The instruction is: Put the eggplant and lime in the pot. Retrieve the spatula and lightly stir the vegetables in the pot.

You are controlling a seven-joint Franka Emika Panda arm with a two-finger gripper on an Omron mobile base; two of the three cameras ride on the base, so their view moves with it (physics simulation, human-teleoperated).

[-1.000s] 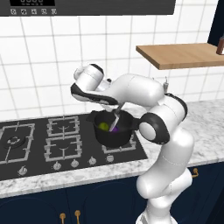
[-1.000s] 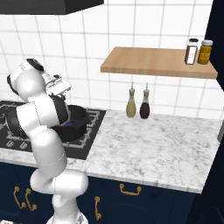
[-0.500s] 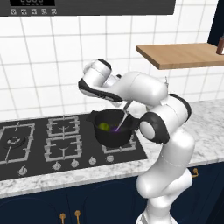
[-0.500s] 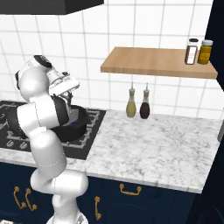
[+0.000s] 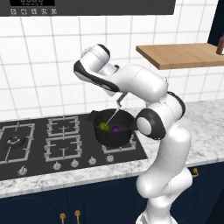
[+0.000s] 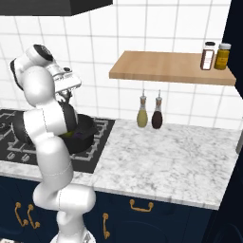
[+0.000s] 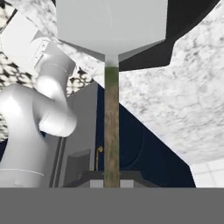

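Fingers (image 7: 111, 183) clamped on spatula (image 7: 111, 127); blade in pot (image 5: 114, 127) beside lime (image 5: 104, 126), eggplant (image 5: 115, 129): stir gently, small circles.

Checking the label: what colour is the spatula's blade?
Light grey spatula blade, clearest in the hand view.

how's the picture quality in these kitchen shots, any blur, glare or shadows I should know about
Left base view: evenly lit, soft, faint sheen on the pot; lime and eggplant still readable. Right base view: flat light, no glare, arm hides most of the pot. Hand view: the spatula looms close and coarse, blade plain grey.
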